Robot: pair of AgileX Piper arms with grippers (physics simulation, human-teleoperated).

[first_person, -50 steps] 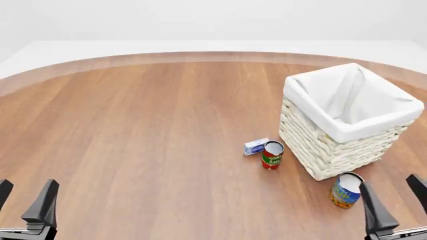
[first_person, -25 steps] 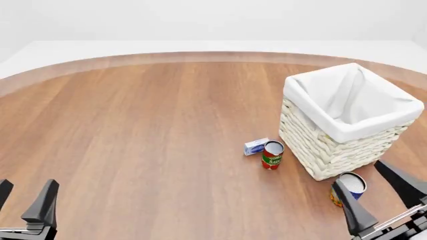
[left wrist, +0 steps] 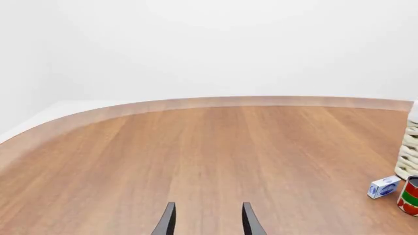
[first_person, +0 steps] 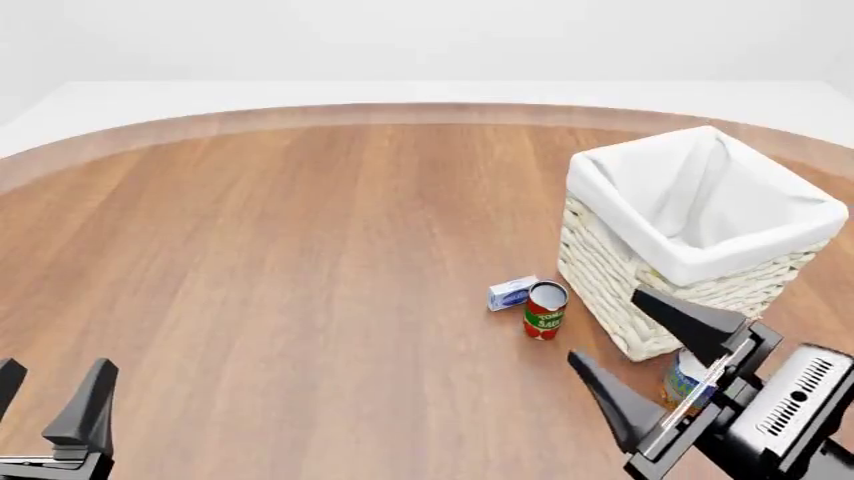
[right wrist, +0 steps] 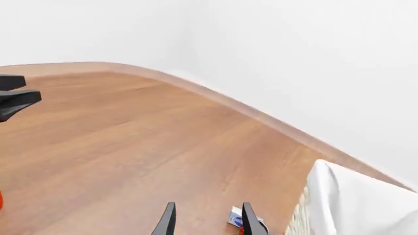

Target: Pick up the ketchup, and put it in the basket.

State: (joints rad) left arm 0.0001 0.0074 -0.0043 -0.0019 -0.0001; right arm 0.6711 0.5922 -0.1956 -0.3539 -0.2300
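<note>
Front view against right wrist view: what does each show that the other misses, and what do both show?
Only the front view: the blue can, partly hidden behind the right end effector. Only the right wrist view: a red sliver at the picture's edge, too small to identify. Both: the table, the box, the basket, the left end effector and the right one, both open.
</note>
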